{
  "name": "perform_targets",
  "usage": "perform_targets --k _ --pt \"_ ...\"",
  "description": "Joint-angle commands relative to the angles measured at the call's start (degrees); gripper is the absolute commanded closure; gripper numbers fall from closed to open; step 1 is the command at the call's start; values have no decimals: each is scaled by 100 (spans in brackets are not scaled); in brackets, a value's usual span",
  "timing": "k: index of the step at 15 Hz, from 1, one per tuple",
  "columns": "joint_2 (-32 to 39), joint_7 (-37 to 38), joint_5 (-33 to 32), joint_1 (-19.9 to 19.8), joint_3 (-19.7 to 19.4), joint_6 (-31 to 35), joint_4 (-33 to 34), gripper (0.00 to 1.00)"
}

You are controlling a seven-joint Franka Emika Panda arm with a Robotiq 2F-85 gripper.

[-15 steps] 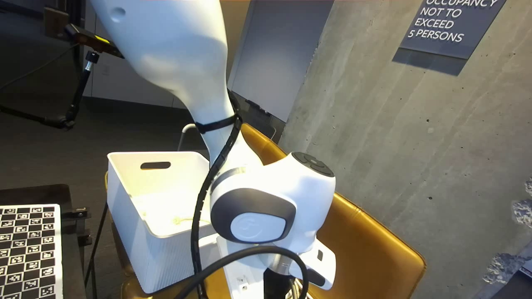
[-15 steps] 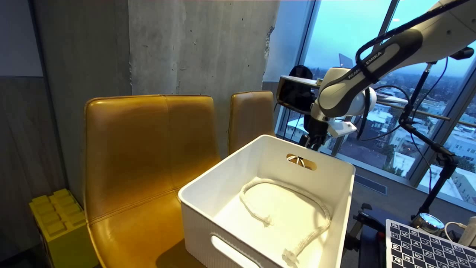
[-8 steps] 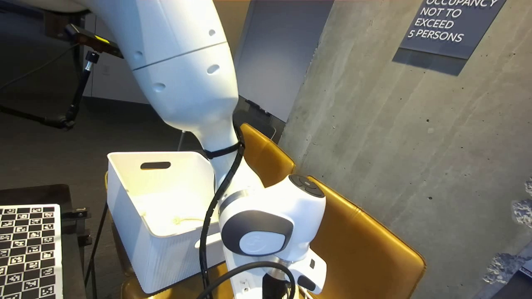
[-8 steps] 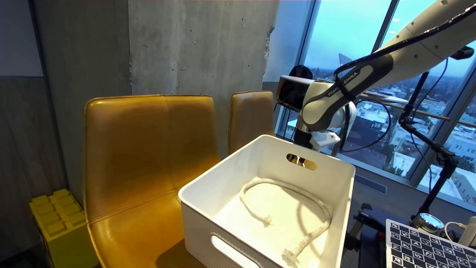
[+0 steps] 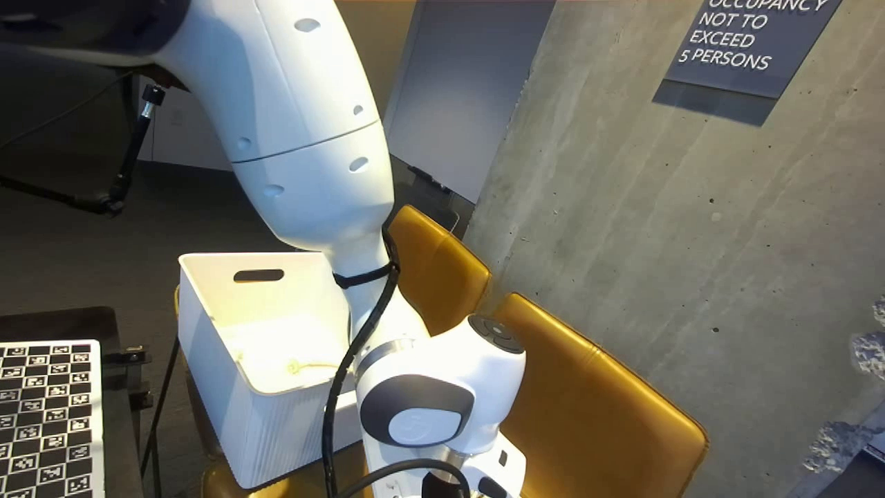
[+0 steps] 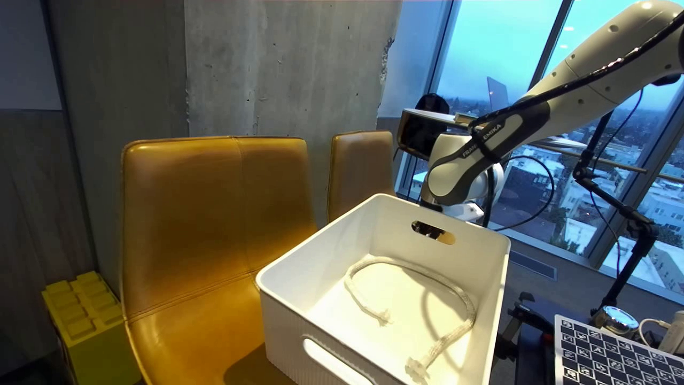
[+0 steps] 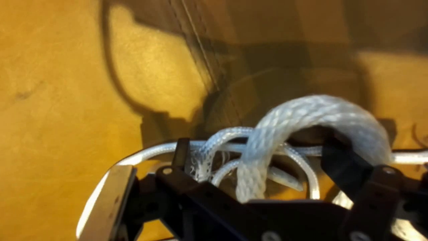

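Lower than before, the hand [image 7: 264, 159] stands with jaws apart, the thick rope [image 7: 311, 111] arching between them towards the wrist view's right.

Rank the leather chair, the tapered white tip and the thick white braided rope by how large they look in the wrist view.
1. Leather chair, filling most of the picture
2. Thick white braided rope
3. Tapered white tip, seen inside the rope's loop

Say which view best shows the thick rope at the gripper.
The wrist view: the thick rope loops large, its weave visible; the gripper covers part. Neither exterior view shows it clearly: the bin wall hides that spot, or the frame edge cuts off the gripper.
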Motion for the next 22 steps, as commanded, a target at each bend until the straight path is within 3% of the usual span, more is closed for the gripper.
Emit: perform_targets --k 1,8,16,20,21,22 --pt "-227 168 -166 266 -30 413 -584 0" --pt "-347 283 -323 552 -169 804 -984 0" --pt "-892 699 -394 953 -399 411 -1310 0" --pt "-876 771 -399 945 -436 173 -1204 0" --pt "-840 789 -395 925 -444 116 -1153 6" --pt "-817 813 -393 914 -450 62 -1121 19"
